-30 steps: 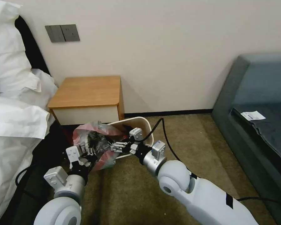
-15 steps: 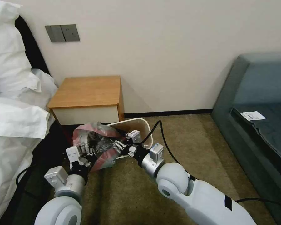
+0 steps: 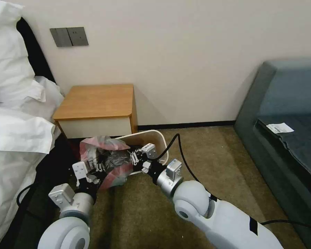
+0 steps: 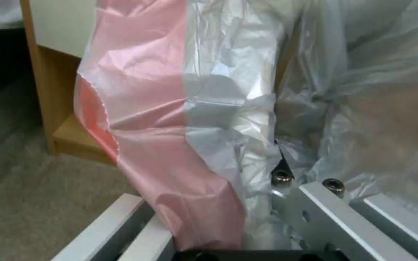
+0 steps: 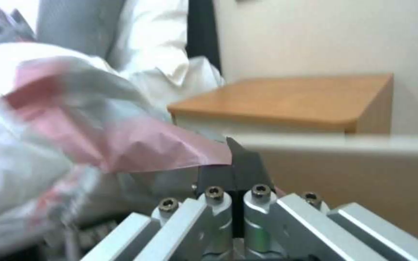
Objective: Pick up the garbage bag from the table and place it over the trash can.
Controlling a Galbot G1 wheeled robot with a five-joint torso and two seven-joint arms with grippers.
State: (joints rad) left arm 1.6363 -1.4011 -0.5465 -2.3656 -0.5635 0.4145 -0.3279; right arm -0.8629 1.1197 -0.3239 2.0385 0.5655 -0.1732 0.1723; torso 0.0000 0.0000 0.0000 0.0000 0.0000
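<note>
The room was a bedroom corner: a cream wall with a grey switch plate [image 3: 69, 36], olive carpet [image 3: 210, 155], white bedding [image 3: 13, 114] on my robot's left and a grey-blue sofa [image 3: 286, 114] on its right with a small paper slip [image 3: 280, 128] lying on it. The table [image 3: 96, 102], a wooden nightstand, stood against the wall with its orange-brown top bare. In front of it on the carpet stood the trash can [image 3: 155, 136], its pale rolled rim just past the right gripper's fingertips. The garbage bag [image 3: 107, 159] hung bunched between my two grippers, partly over the near left part of the bin's mouth, grey and crinkled with its pink-red band showing along the top and lower edge. The left gripper [image 3: 93, 169] sat low at the bag's left side; in its wrist view the bag [image 4: 185, 119] rose straight up from between the fingers [image 4: 310, 214], so I took them as closed on the plastic. The right gripper [image 3: 136, 157] reached in from the other side; in its wrist view the dark fingertips [image 5: 240, 170] stood pressed together with the pink band [image 5: 136, 145] lying across their tips, and I could not tell whether the film was actually caught between them.
</note>
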